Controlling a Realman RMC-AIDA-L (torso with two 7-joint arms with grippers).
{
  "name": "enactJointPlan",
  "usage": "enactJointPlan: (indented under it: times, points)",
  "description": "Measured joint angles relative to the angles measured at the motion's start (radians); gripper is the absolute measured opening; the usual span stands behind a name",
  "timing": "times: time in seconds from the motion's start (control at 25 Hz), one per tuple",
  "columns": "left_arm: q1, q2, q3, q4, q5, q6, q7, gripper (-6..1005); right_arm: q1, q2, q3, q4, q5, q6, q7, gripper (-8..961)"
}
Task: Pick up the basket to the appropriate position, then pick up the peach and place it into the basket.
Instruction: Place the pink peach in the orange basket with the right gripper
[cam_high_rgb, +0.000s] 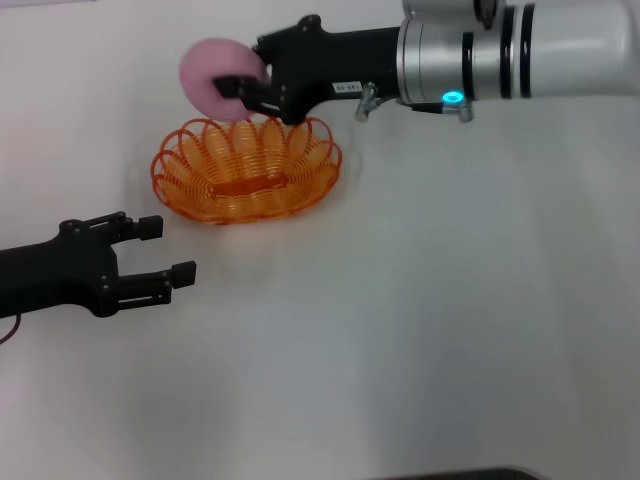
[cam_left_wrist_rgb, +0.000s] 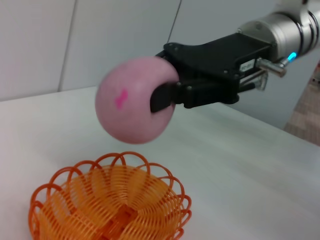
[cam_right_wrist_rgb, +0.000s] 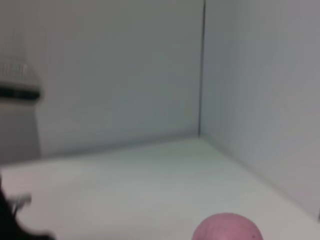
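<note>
- Peach (cam_high_rgb: 212, 76): we log it in the air, clamped in the right gripper (cam_high_rgb: 243, 88), above the far rim of the basket and a little beyond it; we judge it is held high so it clears the scalloped rim before being lowered in.
- Right gripper: fingers closed on the peach from the side; its arm reaches in from the table's right side. In the left wrist view the peach (cam_left_wrist_rgb: 134, 99) hangs well clear of the coils below.
- Basket (cam_high_rgb: 246, 170): orange wire, standing upright on the table (cam_high_rgb: 450, 320), toward the far left part. We see nothing in it; the orange base strip shows bare.
- Left gripper (cam_high_rgb: 165, 250): fingers spread apart, holding nothing, near the basket on the side toward the table's near left. We judge it has no part in the drop.
- Stage, as we judge it: basket placed, peach not yet in.
</note>
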Motion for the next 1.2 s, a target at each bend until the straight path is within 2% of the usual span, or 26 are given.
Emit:
enactJointPlan:
  times: [0.16,0.32,1.2]
  points:
    - [0.000,-0.001,0.000,0.000,0.000,-0.006,0.003,824,-0.009,0.002,-0.037,0.126,0.267,-0.021,-0.193,290]
    - [0.000,-0.001,0.000,0.000,-0.001,-0.007,0.005,824,-0.007,0.004,-0.064,0.211,0.402,-0.043,-0.308,292]
    - [-0.012,-0.001,0.000,-0.002,-0.001,-0.014,0.000,825,0.037,0.008,-0.097,0.250,0.428,0.016,-0.337,300]
